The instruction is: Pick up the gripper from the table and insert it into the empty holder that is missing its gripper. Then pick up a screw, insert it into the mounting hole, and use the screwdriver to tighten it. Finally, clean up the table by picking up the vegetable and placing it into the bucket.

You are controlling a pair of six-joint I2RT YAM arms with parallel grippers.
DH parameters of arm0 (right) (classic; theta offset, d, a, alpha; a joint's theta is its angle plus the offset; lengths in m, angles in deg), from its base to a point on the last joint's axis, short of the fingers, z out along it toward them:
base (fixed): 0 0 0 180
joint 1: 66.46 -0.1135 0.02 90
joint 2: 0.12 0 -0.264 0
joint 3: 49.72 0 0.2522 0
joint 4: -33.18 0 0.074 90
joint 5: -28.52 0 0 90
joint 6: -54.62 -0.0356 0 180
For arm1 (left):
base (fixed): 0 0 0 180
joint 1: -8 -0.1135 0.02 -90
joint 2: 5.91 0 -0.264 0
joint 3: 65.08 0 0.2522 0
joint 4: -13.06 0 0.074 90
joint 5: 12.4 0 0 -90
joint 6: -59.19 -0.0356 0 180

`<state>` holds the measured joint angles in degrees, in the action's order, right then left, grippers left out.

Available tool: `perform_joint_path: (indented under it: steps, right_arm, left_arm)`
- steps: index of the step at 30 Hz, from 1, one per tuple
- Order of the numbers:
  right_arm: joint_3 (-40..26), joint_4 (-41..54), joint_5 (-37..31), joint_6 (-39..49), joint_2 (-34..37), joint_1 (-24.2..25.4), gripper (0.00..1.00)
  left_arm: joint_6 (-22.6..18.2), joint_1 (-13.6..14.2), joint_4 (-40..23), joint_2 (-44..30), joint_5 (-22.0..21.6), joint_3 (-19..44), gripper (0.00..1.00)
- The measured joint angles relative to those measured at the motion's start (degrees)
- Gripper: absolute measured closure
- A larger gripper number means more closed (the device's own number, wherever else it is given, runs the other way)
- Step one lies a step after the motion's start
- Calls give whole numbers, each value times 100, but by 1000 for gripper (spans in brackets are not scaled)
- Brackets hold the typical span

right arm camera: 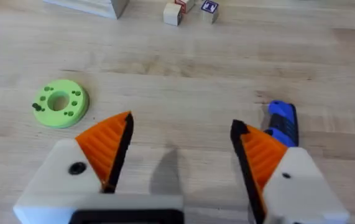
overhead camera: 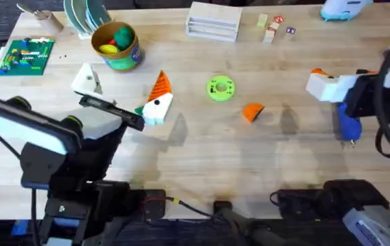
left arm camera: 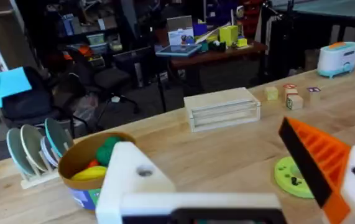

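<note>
1. Bright blue cylindrical powered screwdriver: lies on the wooden table at the near right, thin bit pointing to the near edge. In the right wrist view it sits just beside one orange pad.
2. Small orange ribbed wedge-shaped plastic gripper finger: loose on the table right of centre, well apart from both arms.
3. Small dark green leafy toy vegetable: on the table, just beside the left gripper's padded white block; contact cannot be told.
4. Left gripper: spread wide, nothing between its jaws. One white block carries an orange ribbed pad. The other, the bare white triangular plastic holder, carries none.
5. Right gripper: at the right, jaws wide apart, holding nothing, both orange pads fitted.
6. Lime green round disc: flat at centre, just beyond the loose finger.
7. Short round bucket with yellow rim and green printed side: far left, with coloured toys inside.
8. Pale slatted wooden box: far centre.
</note>
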<state>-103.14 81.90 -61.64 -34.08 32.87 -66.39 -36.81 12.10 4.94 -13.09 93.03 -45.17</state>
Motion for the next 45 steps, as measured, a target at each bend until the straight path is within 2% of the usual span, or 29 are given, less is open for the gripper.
perform_joint_path:
  steps: [9, 18, 21, 26, 45]
  right_arm:
    - [0, 0, 0, 0, 0, 0, 10]
    - [0, 0, 0, 0, 0, 0, 10]
    - [0, 0, 0, 0, 0, 0, 10]
    - [0, 0, 0, 0, 0, 0, 9]
    - [0, 0, 0, 0, 0, 0, 10]
  left_arm:
    - [0, 0, 69, 658, 4, -344, 8]
    - [2, 23, 8, 692, 2, -472, 8]
    - [2, 28, -264, 692, 2, -472, 8]
    - [2, 28, -1077, 689, 2, -484, 8]
    - [0, 26, -1075, 686, 1, -498, 7]
